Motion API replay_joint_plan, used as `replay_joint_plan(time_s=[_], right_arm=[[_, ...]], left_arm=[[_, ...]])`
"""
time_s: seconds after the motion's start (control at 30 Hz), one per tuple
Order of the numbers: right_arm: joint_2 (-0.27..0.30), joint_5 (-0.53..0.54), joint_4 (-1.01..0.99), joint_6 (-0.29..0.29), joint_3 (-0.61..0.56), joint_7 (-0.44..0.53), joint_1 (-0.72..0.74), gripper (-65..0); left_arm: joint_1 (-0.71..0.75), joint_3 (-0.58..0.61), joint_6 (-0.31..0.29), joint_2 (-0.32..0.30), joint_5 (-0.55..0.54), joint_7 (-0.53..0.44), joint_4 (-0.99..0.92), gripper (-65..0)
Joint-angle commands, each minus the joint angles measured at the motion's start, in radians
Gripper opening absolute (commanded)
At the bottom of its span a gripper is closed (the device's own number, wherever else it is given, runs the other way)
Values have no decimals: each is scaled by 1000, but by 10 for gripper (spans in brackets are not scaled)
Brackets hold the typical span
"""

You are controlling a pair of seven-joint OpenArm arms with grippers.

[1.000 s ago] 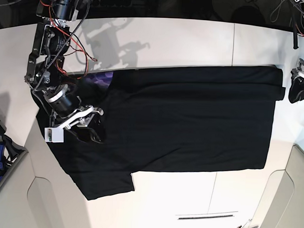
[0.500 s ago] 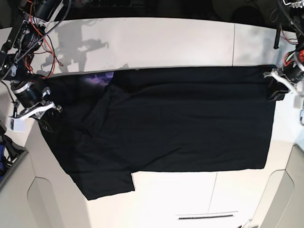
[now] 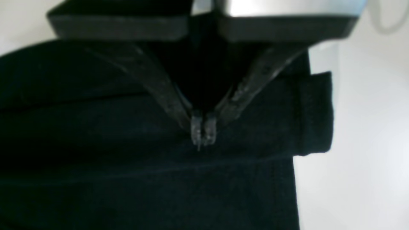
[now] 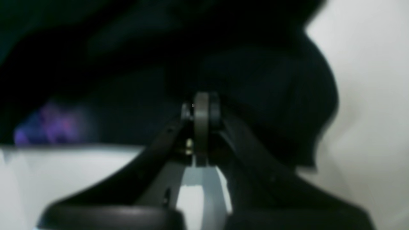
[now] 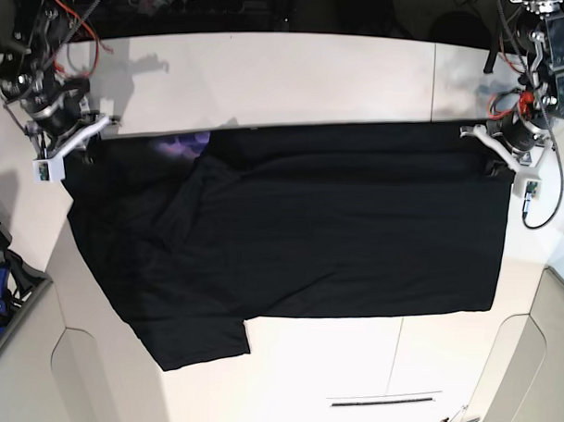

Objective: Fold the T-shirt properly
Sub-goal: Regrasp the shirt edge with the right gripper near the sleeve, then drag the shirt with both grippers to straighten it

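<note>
Lying flat, T-shirt (image 5: pixel 337 222), left gripper (image 5: pixel 492 154) and right gripper (image 5: pixel 81 139) at far corners

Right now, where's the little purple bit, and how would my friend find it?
Look at the big white table, then at the black T-shirt spread across it. Follow its far edge toward the right gripper; the purple patch peeks out there. It's the only coloured spot on the otherwise all-black cloth.
</note>
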Motion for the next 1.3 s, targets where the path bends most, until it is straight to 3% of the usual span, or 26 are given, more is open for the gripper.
replay_joint_plan(time_s=[0.0,0.13,0.27,0.53,0.8,0.9,1.07,1.17,1.27], right_arm=[[24,9,16,4,4,13,-14,-650],[49,61,19,5,6,-10,-76,-650],[48,122,56,5,8,-90,-134,-650],[48,132,276,-4,9,-185,-286,-650],[48,87,446,-24,9,-253,-394,-650],[47,85,459,-41,9,-236,-408,-650],[42,83,462,-40,8,-79,-370,-650],[43,36,446,-45,8,-71,-296,-650],[43,-21,377,-85,8,-71,-214,-650]], left_arm=[[28,-11,1,-11,12,43,3,-650],[86,-41,-5,-11,-59,66,5,-650],[129,-85,-81,-11,-163,83,15,-650],[135,-209,-158,-11,-316,193,15,-650],[156,-224,-171,-11,-331,251,15,-650],[160,-224,-183,-11,-332,241,15,-650],[160,-224,-184,-11,-354,232,15,-650],[159,-224,-184,-11,-355,230,15,-650],[159,-224,-183,-11,-355,228,15,-650]])
